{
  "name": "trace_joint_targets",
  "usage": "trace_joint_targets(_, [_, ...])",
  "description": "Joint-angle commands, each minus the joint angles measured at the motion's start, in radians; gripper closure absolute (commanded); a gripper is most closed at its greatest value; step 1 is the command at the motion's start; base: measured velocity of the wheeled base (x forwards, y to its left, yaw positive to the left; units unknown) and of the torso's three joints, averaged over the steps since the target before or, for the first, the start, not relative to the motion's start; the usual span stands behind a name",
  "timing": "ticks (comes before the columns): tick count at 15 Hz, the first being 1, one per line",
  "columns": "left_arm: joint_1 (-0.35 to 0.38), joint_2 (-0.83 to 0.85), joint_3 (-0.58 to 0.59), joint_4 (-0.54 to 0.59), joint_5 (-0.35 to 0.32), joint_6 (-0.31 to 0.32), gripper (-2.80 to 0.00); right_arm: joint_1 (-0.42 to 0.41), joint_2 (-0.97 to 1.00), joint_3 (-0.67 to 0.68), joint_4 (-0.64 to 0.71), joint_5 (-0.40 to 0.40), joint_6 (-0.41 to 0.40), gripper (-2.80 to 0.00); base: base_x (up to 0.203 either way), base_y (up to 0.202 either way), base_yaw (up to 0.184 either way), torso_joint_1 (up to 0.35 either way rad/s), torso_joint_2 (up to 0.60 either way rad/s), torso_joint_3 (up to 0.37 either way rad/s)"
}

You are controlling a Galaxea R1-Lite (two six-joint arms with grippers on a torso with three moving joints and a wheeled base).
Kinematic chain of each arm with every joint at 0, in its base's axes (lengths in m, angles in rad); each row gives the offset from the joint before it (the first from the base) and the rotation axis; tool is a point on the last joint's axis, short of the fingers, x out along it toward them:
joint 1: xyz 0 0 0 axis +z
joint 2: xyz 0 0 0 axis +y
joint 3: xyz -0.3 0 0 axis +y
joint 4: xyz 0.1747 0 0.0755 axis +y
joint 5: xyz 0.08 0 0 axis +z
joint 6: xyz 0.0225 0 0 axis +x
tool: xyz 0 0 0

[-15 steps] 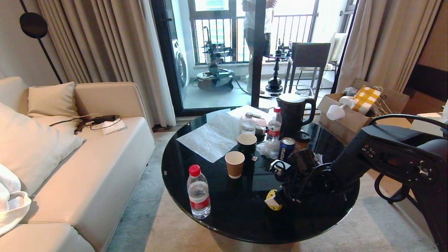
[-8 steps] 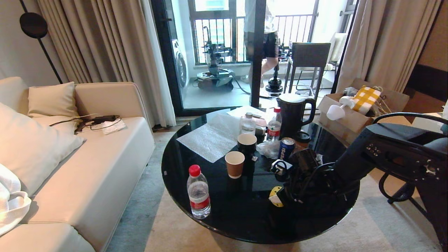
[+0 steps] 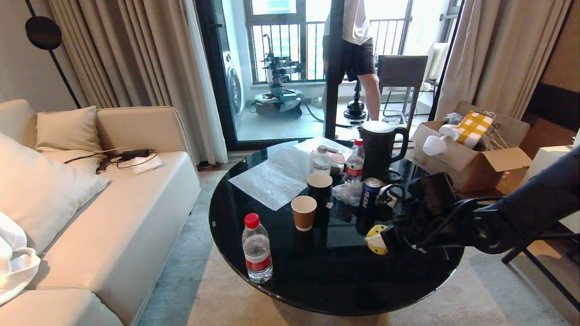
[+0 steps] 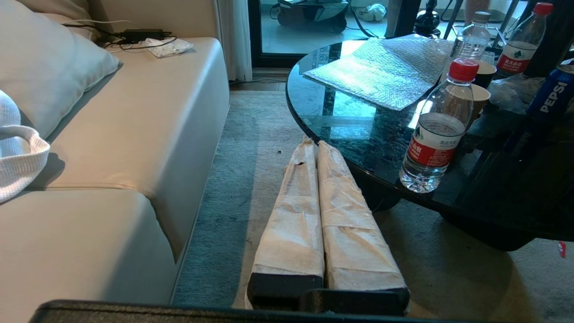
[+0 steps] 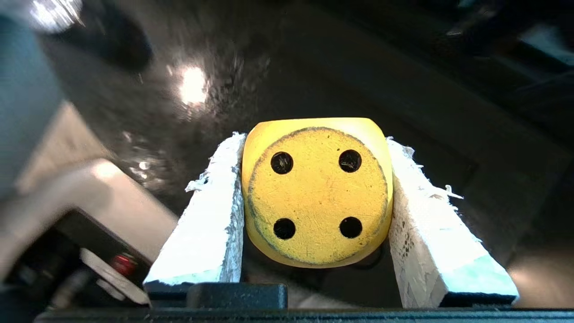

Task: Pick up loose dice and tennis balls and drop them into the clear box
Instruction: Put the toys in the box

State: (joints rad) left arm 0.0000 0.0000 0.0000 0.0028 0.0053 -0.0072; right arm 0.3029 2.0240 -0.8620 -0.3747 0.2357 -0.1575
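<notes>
A yellow die [image 3: 375,239] with black dots hangs a little above the round black glass table [image 3: 281,290], near its right front. My right gripper [image 3: 379,240] is shut on it. In the right wrist view the die [image 5: 316,193] shows its four-dot face, pressed between the two white padded fingers [image 5: 210,215] of the right gripper [image 5: 314,140]. My left gripper [image 4: 315,144] is parked high beside the table's edge over the carpet, its wrapped fingers shut together with nothing between them. No tennis balls and no clear box are in view.
On the table stand a water bottle [image 3: 257,249], a paper cup [image 3: 303,212], a black mug [image 3: 320,185], a Pepsi can [image 3: 370,192], a black kettle [image 3: 379,149] and a bubble-wrap sheet [image 3: 272,176]. A sofa [image 3: 113,217] lies left, a cardboard box [image 3: 466,149] right. A person [image 3: 355,50] walks on the balcony.
My right gripper has closed on the yellow die and carried it up off the table and to the right. The person on the balcony has walked to the right.
</notes>
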Motion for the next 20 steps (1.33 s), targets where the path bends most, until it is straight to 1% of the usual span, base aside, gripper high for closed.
trace_joint_targets(1, [0.000, 0.000, 0.000, 0.000, 0.001, 0.000, 0.00, -0.015, -0.127, 0.051, -0.002, -0.002, 0.031, 0.00, 0.000, 0.000, 0.000, 0.000, 0.00, 0.000])
trace_joint_targets(3, [0.000, 0.000, 0.000, 0.000, 0.001, 0.000, 0.00, -0.046, -0.220, 0.124, -0.001, -0.019, 0.048, 0.00, 0.000, 0.000, 0.000, 0.000, 0.00, 0.000])
trace_joint_targets(4, [0.000, 0.000, 0.000, 0.000, 0.001, 0.000, 0.00, -0.063, -0.318, 0.174, 0.001, -0.040, 0.056, 0.00, 0.000, 0.000, 0.000, 0.000, 0.00, 0.000])
trace_joint_targets(8, [0.000, 0.000, 0.000, 0.000, 0.001, 0.000, 0.00, -0.132, -0.737, 0.425, 0.010, -0.161, 0.092, 0.00, 0.000, 0.000, 0.000, 0.000, 0.00, 0.000])
trace_joint_targets(9, [0.000, 0.000, 0.000, 0.000, 0.001, 0.000, 0.00, -0.144, -0.812, 0.479, 0.013, -0.193, 0.103, 0.00, 0.000, 0.000, 0.000, 0.000, 0.00, 0.000])
trace_joint_targets(11, [0.000, 0.000, 0.000, 0.000, 0.001, 0.000, 0.00, -0.162, -0.890, 0.565, 0.031, -0.247, 0.119, 0.00, 0.000, 0.000, 0.000, 0.000, 0.00, 0.000])
trace_joint_targets(12, [0.000, 0.000, 0.000, 0.000, 0.001, 0.000, 0.00, -0.166, -0.953, 0.601, 0.056, -0.258, 0.120, 0.00, 0.000, 0.000, 0.000, 0.000, 0.00, 0.000])
trace_joint_targets(15, [0.000, 0.000, 0.000, 0.000, 0.001, 0.000, 0.00, -0.180, -1.249, 0.706, 0.132, -0.290, 0.123, 0.00, 0.000, 0.000, 0.000, 0.000, 0.00, 0.000])
trace_joint_targets(16, [0.000, 0.000, 0.000, 0.000, 0.001, 0.000, 0.00, -0.184, -1.303, 0.740, 0.156, -0.300, 0.124, 0.00, 0.000, 0.000, 0.000, 0.000, 0.00, 0.000])
trace_joint_targets(17, [0.000, 0.000, 0.000, 0.000, 0.001, 0.000, 0.00, -0.203, -1.363, 0.760, 0.193, -0.293, 0.123, 0.00, 0.000, 0.000, 0.000, 0.000, 0.00, 0.000])
trace_joint_targets(20, [0.000, 0.000, 0.000, 0.000, 0.001, 0.000, 0.00, -0.269, -1.668, 0.811, 0.287, -0.260, 0.109, 0.00, 0.000, 0.000, 0.000, 0.000, 0.00, 0.000])
